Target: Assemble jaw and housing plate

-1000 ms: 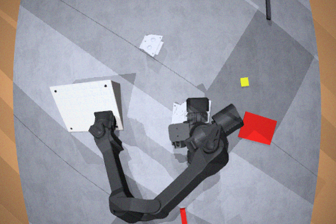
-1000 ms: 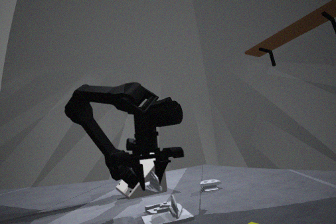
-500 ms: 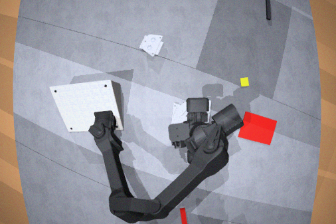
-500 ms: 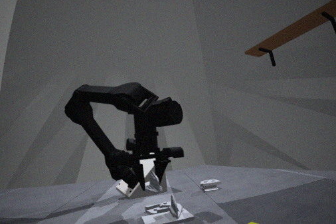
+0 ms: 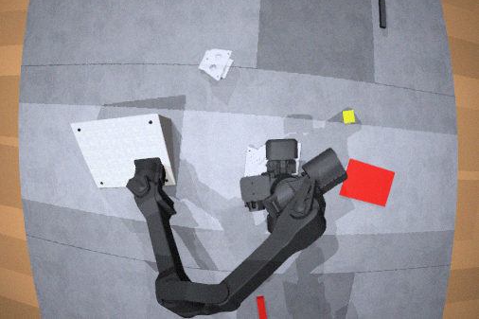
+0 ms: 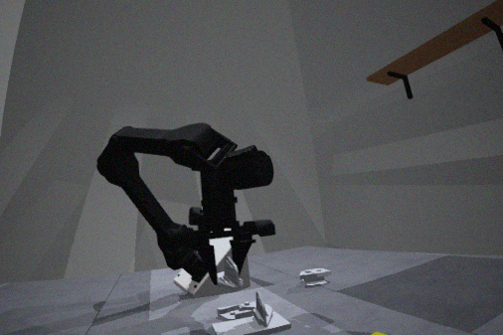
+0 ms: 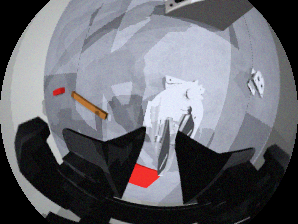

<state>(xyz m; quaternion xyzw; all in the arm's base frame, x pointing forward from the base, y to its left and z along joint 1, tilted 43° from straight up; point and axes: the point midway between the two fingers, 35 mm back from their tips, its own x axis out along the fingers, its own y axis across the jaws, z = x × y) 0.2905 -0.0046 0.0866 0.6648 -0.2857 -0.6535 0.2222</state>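
Note:
My gripper [image 6: 229, 279] [image 7: 160, 132] points down, its fingers shut on a grey-white jaw [image 6: 230, 271] [image 7: 164, 150] that stands steeply between them. The held jaw is above the table; its lower end is partly hidden. The white base plate [image 5: 256, 163] [image 6: 281, 324] [image 7: 172, 81] lies below, partly covered by the arm in the top view. The exterior view shows a flat white jaw [image 6: 236, 311] on it and a grey upright piece [image 6: 260, 310] beside that jaw. The pins cannot be told apart clearly. The white housing plate [image 5: 216, 64] [image 6: 315, 275] [image 7: 257, 83] lies well away from the base.
A large white box [image 5: 118, 146] stands at the left under the arm's mount. A red sheet [image 5: 366, 183] [image 7: 144, 176] lies right of the gripper, with a yellow cube [image 5: 348, 116] beyond it. A black bar [image 5: 382, 12] lies far back; a red bar [image 5: 261, 308] lies at the front.

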